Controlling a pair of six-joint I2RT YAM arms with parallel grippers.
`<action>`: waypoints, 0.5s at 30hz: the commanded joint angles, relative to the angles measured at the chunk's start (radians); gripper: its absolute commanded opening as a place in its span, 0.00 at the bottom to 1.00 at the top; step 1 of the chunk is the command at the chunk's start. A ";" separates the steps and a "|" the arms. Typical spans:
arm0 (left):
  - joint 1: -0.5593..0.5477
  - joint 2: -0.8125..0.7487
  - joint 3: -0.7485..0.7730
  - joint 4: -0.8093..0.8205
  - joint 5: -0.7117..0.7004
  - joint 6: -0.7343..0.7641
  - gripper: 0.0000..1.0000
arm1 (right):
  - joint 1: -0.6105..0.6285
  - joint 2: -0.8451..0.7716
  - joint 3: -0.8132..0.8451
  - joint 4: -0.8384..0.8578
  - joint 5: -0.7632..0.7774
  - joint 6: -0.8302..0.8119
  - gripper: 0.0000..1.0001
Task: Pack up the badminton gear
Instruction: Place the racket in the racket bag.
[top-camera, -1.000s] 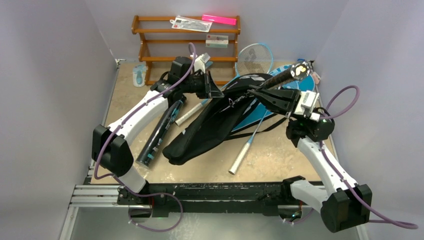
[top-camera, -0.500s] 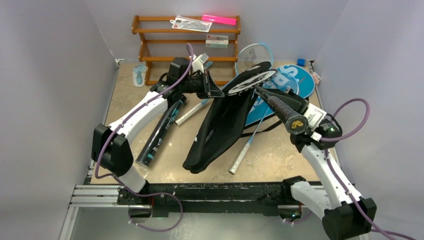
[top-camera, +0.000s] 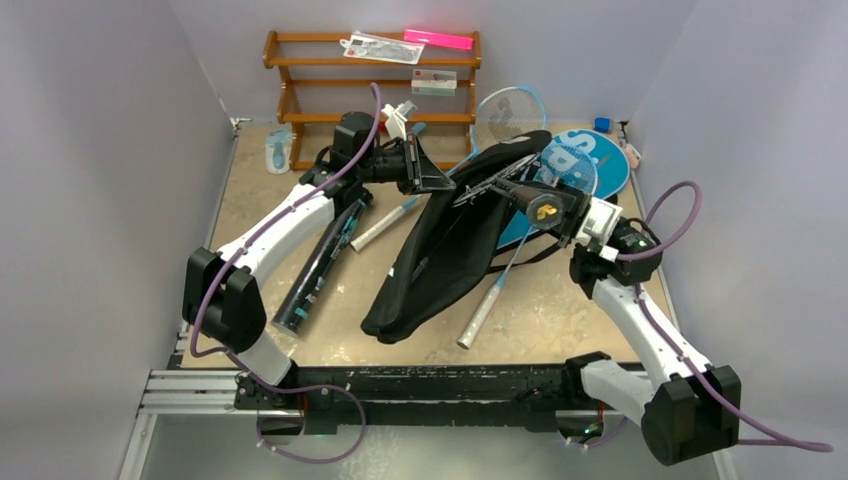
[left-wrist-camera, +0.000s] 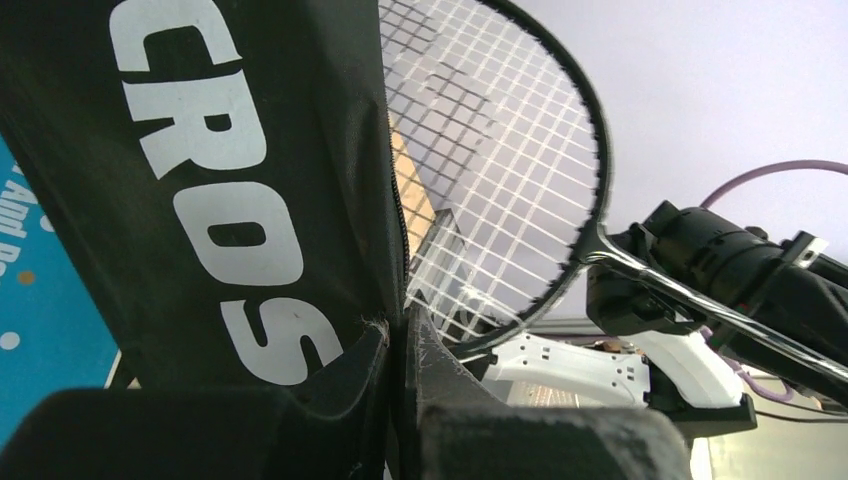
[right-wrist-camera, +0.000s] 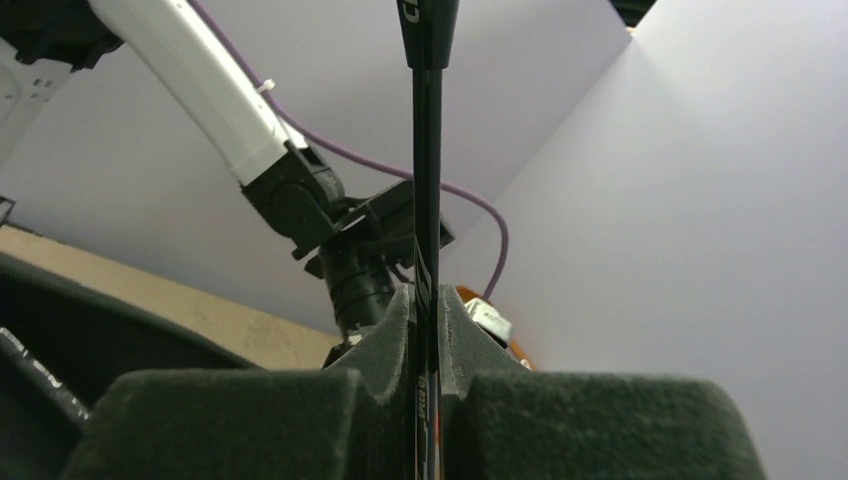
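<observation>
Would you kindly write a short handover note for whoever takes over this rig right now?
Left gripper: shut on the edge of the black CROSSWAY cover, holding it open.
Right gripper: shut on the shaft of the black racket, head at the cover's mouth.
Done: nothing fully packed.
Left: slide this racket in. The light-blue racket, blue SPORT cover and black tube lie on the table.

Looks like a robot lab cell. Boxed in by plain lilac panels (top-camera: 90, 150) on three sides of the table (top-camera: 560, 310). Rigged along the table's near edge with a metal rail (top-camera: 190, 390), two bolted white arms (top-camera: 285, 225) and purple cables (top-camera: 686, 185). Wooden rack (top-camera: 300, 100) at the table's far edge.
</observation>
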 joint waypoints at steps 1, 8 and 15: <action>0.007 -0.061 0.006 0.109 0.068 -0.028 0.00 | 0.020 0.026 -0.023 0.157 -0.066 -0.019 0.00; 0.008 -0.072 0.015 0.078 0.076 -0.006 0.00 | 0.059 0.061 -0.088 0.100 -0.103 -0.185 0.00; 0.010 -0.077 0.031 0.012 0.081 0.030 0.00 | 0.175 -0.015 -0.049 -0.546 -0.023 -0.761 0.00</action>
